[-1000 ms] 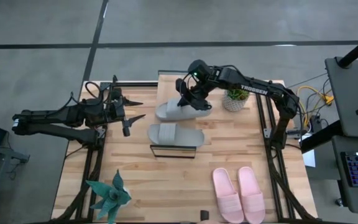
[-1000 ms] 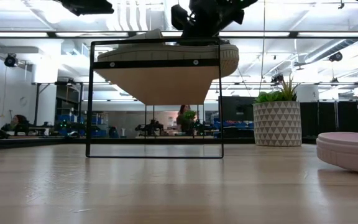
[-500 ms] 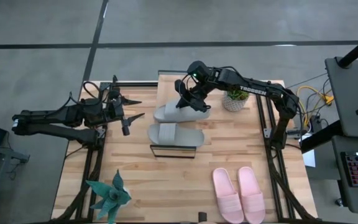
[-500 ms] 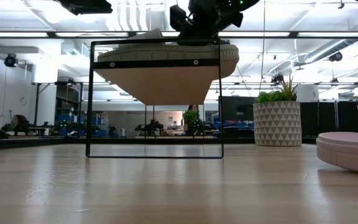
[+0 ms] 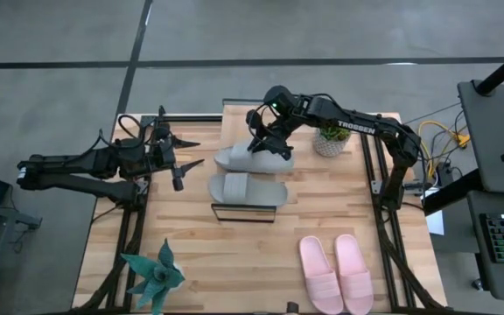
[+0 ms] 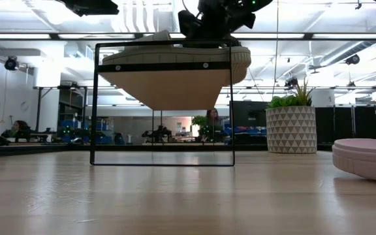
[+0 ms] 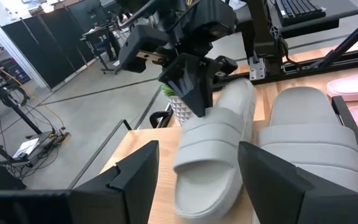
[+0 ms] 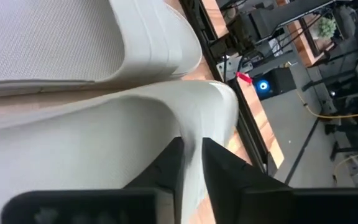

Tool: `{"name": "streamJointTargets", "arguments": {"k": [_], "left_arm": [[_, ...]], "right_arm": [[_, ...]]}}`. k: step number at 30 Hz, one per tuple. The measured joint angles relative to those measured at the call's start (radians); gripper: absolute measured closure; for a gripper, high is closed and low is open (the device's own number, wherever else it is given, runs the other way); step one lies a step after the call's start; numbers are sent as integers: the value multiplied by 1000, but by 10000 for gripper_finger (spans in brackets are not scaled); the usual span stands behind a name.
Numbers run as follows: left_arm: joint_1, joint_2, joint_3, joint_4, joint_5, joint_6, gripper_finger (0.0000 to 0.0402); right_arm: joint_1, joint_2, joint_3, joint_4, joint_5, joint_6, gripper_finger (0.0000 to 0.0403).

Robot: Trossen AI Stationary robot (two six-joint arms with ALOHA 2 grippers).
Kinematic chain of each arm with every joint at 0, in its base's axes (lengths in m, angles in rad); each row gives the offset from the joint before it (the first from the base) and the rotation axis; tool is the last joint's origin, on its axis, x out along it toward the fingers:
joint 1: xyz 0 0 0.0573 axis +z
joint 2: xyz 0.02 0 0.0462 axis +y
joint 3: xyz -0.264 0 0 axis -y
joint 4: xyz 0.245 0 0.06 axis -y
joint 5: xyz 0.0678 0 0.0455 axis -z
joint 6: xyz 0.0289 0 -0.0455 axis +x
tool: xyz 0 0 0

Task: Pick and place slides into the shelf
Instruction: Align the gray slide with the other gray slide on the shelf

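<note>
The grey slide is pinched by the right end effector (fingers nearly closed) so it can be set on the shelf just below, beside its twin.

Pale pink slide cut off at low view's edge.

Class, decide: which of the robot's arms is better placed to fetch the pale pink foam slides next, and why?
Probably the right. The right gripper is over the shelf, at the second grey foam slide; the pale pink foam slides lie on its side. The left gripper hovers at the table's far left edge.
</note>
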Motion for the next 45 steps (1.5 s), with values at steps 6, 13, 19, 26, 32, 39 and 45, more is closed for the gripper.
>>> {"name": "streamJointTargets", "arguments": {"k": [6,13,19,26,32,39,45], "left_arm": [[0,9,0,-3,0,0,198],[0,17,0,1,0,-2,198],[0,19,0,-1,0,-2,198],[0,21,0,-2,0,-2,198],[0,21,0,-2,0,-1,198],[0,23,0,-3,0,-1,198],[0,26,0,-2,0,-1,198]], "right_arm": [[0,0,0,-4,0,45,303],[0,-1,0,-28,1,45,252],[5,-26,1,-27,-4,91,235],[58,-19,-19,-36,1,41,251],[91,-16,-45,19,135,0,274],[89,7,-53,69,187,-2,290],[89,21,-54,87,218,-3,299]]}}
